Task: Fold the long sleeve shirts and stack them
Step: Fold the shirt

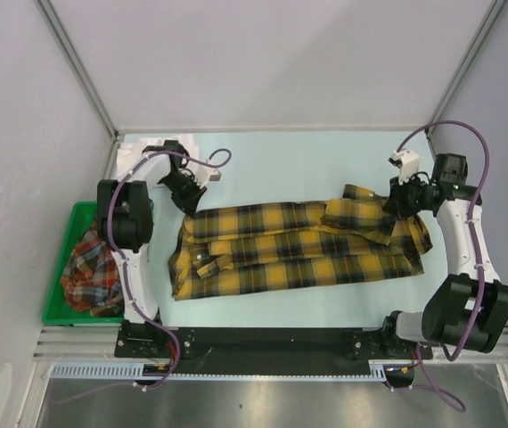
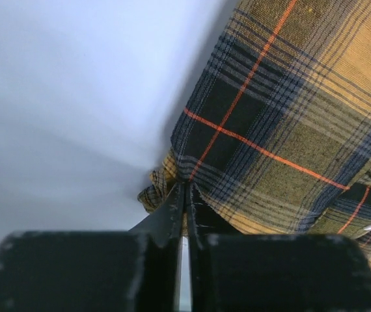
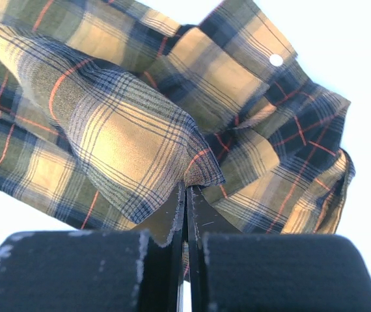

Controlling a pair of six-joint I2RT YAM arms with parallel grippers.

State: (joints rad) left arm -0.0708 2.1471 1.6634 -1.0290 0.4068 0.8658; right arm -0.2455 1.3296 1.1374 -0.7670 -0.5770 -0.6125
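Pinching the yellow-and-black plaid shirt (image 1: 290, 245), spread long across the middle of the pale tabletop (image 1: 281, 152), at its two far corners: left end effector (image 1: 187, 198) squeezed tight on a bunched edge, right end effector (image 1: 398, 201) squeezed tight on a folded-over flap. Probably best letting go of the left end where it lies and bringing only the right flap over, slow, keeping the cloth a little tight and laying the edge down straight. Handling soft, thin, floppy woven cloth with a small white button (image 3: 276, 60), so likely sagging and wrinkling easily.
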